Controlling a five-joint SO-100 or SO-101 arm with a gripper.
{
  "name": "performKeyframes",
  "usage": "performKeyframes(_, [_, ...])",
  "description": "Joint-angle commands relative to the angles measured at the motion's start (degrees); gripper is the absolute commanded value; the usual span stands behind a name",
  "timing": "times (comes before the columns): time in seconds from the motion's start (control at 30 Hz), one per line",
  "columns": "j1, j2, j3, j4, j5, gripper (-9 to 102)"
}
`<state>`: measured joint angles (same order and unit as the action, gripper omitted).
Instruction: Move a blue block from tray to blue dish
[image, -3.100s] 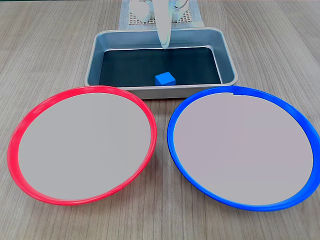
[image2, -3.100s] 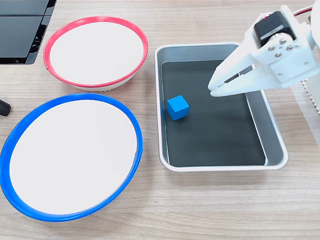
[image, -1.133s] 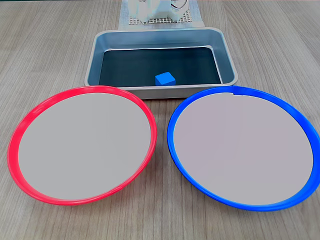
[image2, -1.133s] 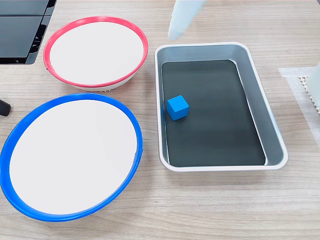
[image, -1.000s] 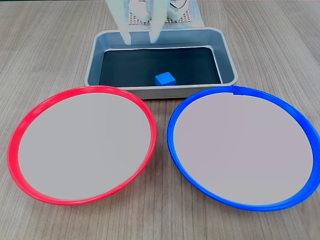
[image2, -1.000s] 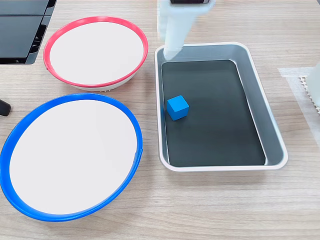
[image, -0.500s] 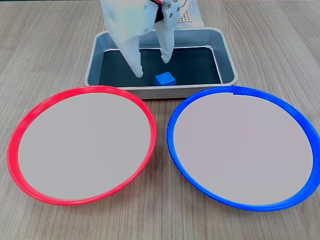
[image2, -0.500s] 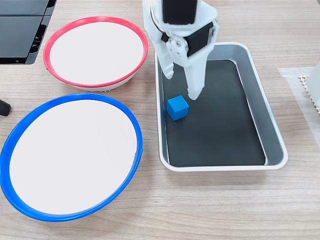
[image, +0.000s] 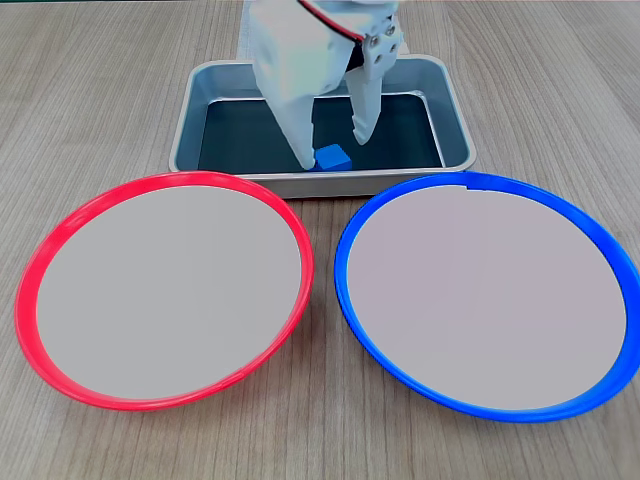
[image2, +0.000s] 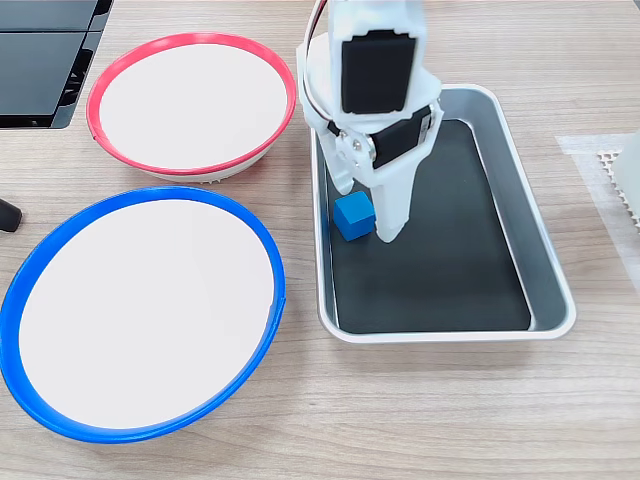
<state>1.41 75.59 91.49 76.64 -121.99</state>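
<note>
Wood-grain laminate in a pale brown covers the bench (image: 100, 90), and no brand, label or writing can be read on anything in either fixed view. Going left to right in a fixed view, a red-rimmed dish (image: 163, 289) sits at the near left with a pale grey-white centre. Behind the gap between the two plates stands the tray (image: 455, 130), grey metal with a black bottom. The white hand (image: 333, 152) reaches down into it with its fingers (image: 300, 135) spread apart, one on each side of the blue block (image: 334, 157), which rests on the tray floor close to the near wall; whether either finger touches the cube cannot be told. At the near right lies the blue dish (image: 487, 296). In another fixed view a dark flat object (image2: 45, 60) sits at the top left corner, and the blue block (image2: 353, 217) lies between the hand's (image2: 366, 212) fingertips.
</note>
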Motion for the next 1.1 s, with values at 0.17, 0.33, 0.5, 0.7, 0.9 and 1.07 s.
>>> performKeyframes(0.17, [0.44,-2.02,-0.62,-4.48,0.09,21])
performKeyframes(0.33, [0.53,-3.16,-0.35,-5.45,0.44,13])
performKeyframes(0.5, [0.44,-2.11,0.97,-5.63,1.23,3])
performKeyframes(0.7, [-0.53,2.64,2.29,-2.29,2.99,0])
performKeyframes(0.9, [-7.29,13.62,-3.78,11.87,18.9,0])
performKeyframes(1.07, [-14.77,12.39,-15.73,5.1,52.21,0])
